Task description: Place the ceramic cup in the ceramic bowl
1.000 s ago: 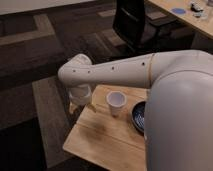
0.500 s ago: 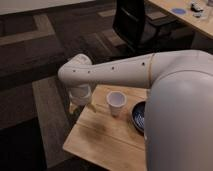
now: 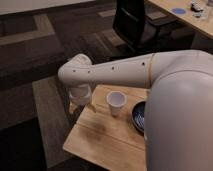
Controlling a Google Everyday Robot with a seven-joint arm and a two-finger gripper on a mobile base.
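Note:
The white ceramic cup stands upright on the small wooden table, near its far edge. The dark blue ceramic bowl sits just right of the cup, and my white arm hides its right part. My arm reaches from the right across to the table's far left corner. The gripper hangs down there from the white wrist, left of the cup and about one cup width away from it. Nothing shows in it.
A black office chair stands behind the table. A light desk with a blue disc runs along the top right. Dark patterned carpet surrounds the table, and my arm's bulk fills the right side.

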